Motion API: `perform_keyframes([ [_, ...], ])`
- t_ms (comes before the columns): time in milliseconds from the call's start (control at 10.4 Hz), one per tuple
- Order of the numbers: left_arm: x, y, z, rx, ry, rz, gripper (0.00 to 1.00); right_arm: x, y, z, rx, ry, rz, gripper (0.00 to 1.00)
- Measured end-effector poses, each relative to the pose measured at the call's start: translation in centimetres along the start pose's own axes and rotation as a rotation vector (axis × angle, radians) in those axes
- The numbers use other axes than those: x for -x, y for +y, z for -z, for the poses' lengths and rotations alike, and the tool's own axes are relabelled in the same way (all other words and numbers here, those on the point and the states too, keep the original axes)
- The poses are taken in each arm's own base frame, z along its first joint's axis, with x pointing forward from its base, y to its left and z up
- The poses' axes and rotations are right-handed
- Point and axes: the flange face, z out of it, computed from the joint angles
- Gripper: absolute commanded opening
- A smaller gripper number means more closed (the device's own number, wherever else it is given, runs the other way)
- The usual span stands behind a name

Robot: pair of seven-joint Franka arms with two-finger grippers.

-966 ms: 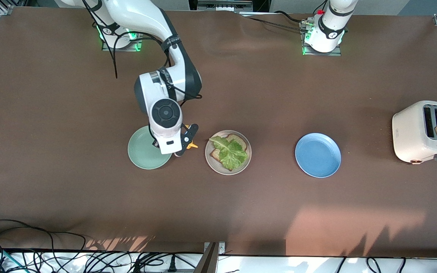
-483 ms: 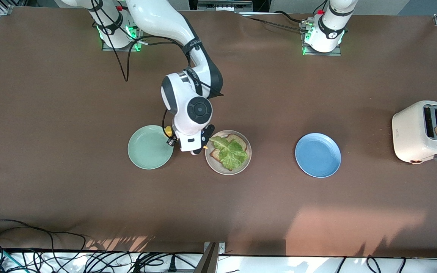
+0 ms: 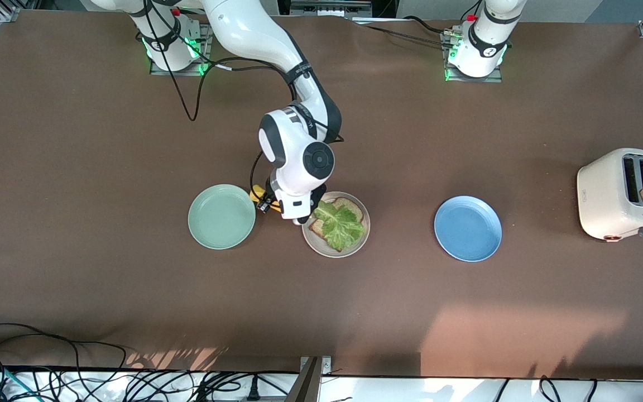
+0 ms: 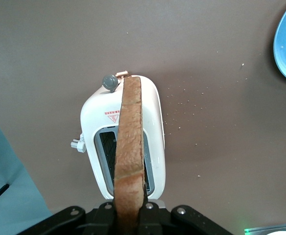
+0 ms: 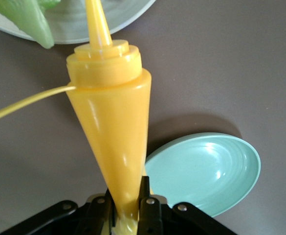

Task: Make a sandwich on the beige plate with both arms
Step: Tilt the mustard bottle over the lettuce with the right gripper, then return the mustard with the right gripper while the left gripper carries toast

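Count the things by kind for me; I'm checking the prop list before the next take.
Plates: 3 (mint green plate, beige plate, blue plate)
Bread slices: 2 (slice under the lettuce, slice in the left gripper)
Lettuce leaf: 1
Yellow squeeze bottle: 1
Toaster: 1
Total: 8

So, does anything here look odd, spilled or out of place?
Only crumbs scattered on the table beside the toaster. On the beige plate, lettuce sits on one toast slice; nothing spilled or askew.
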Motion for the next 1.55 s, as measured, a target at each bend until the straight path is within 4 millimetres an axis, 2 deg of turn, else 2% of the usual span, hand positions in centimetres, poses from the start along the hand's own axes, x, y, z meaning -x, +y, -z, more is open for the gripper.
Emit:
perform_keyframes([
  [580, -0.1, 0.2, 0.1, -0.001, 0.004, -0.003, 0.0, 0.1, 0.1, 0.2, 0.012, -0.003, -0.003, 0.0],
  [869, -1.0, 1.8, 1.0, -0.002, 0.024, 0.017, 0.0, 0.4, 1.2, 0.1, -0.008, 0.009, -0.011, 0.0],
  [966, -1.3, 2.4, 1.4, -0.002, 0.03, 0.029, 0.0, 0.8, 2.5, 0.4, -0.054, 0.036, -0.008, 0.0],
  [1062, -1.6, 3.0, 1.8, -0.001, 0.038, 0.043, 0.0, 2.0, 5.0, 1.0, -0.114, 0.078, 0.002, 0.0],
  [1159, -1.9, 3.7, 2.1, 0.011, 0.048, 0.064, 0.0, 3.9, 8.2, 1.7, -0.171, 0.127, 0.019, 0.0],
  [1352, -2.9, 5.9, 2.5, 0.092, 0.074, 0.134, 0.0, 8.9, 15.0, 2.5, -0.279, 0.227, 0.052, 0.0],
  [1449, -3.8, 7.6, 2.8, 0.133, 0.082, 0.168, 0.0, 11.3, 17.8, 2.4, -0.332, 0.28, 0.077, 0.0],
  [1545, -5.1, 10.2, 3.2, 0.169, 0.083, 0.2, 0.0, 13.4, 20.0, 1.9, -0.375, 0.328, 0.109, 0.0],
])
